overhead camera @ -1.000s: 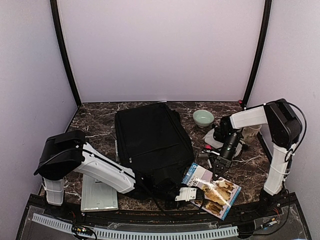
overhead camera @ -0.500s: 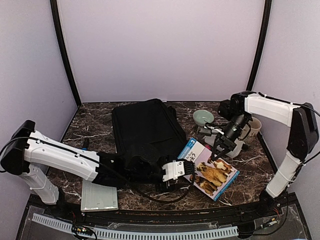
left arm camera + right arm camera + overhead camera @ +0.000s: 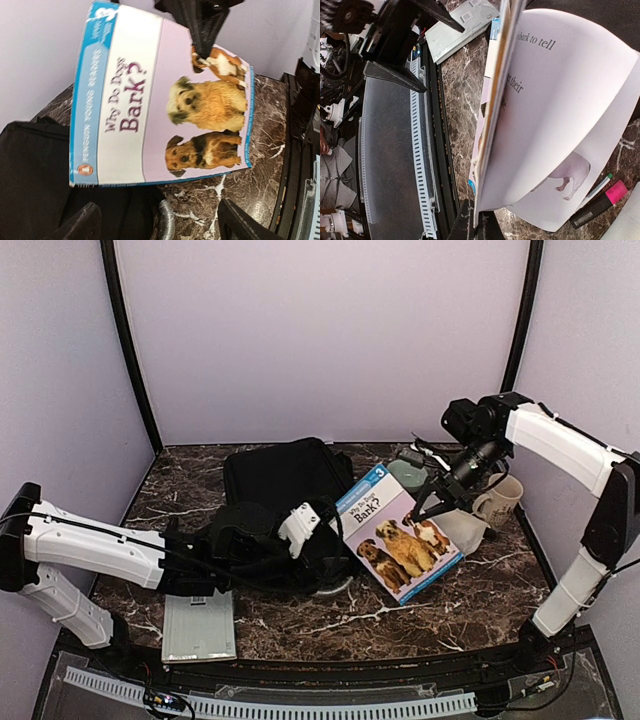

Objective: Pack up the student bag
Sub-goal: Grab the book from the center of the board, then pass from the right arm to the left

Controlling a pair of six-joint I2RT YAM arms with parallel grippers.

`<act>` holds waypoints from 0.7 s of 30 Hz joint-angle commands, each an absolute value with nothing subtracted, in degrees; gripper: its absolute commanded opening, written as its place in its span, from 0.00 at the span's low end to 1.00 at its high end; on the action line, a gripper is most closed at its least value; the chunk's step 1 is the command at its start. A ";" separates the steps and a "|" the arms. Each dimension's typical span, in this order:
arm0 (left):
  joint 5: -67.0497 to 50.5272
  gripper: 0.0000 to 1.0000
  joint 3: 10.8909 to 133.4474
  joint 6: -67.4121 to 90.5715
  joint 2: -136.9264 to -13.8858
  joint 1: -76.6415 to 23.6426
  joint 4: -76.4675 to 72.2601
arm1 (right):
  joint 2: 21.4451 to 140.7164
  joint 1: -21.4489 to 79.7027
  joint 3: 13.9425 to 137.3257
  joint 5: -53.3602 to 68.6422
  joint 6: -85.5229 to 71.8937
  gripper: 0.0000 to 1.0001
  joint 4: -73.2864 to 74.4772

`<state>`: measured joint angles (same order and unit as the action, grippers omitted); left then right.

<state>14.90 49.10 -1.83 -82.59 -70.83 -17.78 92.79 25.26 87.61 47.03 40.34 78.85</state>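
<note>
**Book in the air beside the student bag**

Under and behind the left gripper (image 3: pixel 318 520): the student bag (image 3: pixel 285 475), black, lying on the bench (image 3: pixel 330 625). Long axis running from beneath that gripper straight away toward the back wall. Near end bunched up, with a grey curved edge showing just below the gripper. Cannot tell which end is the top.

Left gripper spread wide in its wrist view, nothing between the fingers (image 3: pixel 82 225).

Straight ahead of it: a picture book (image 3: pixel 398 540), cover facing the gripper, tilted. Cannot tell whether its lower corner touches the bench.

Right gripper (image 3: pixel 428 508) pinched shut on the book's upper edge. Just beyond it, a green bowl (image 3: pixel 402 470); beside it, a mug (image 3: pixel 497 500); below it, a pink highlighter (image 3: pixel 615 192).
</note>
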 commanded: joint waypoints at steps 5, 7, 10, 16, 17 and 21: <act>15.48 0.95 40.42 24.79 -81.93 -67.13 -37.34 | 90.04 25.58 86.53 54.79 27.22 0.00 56.83; 14.29 0.97 39.26 27.77 -83.55 -65.93 -42.69 | 90.61 25.59 85.96 56.16 24.95 0.00 53.18; 11.62 0.98 39.25 30.52 -86.66 -63.76 -50.04 | 92.54 25.65 85.63 57.57 22.86 0.00 49.53; 10.05 0.98 41.99 36.53 -94.23 -59.80 -56.59 | 95.18 25.75 85.52 60.05 23.55 0.00 49.81; 9.56 0.98 42.13 37.02 -95.36 -59.43 -58.20 | 95.18 25.75 85.18 60.37 23.55 0.00 49.57; 6.71 0.97 44.24 37.72 -99.38 -58.10 -61.62 | 94.93 25.84 83.64 61.20 23.05 0.00 48.16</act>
<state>10.09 41.28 34.74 -97.03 -59.02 -53.98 95.48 25.26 84.79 57.19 24.05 51.99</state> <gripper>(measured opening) 0.978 0.009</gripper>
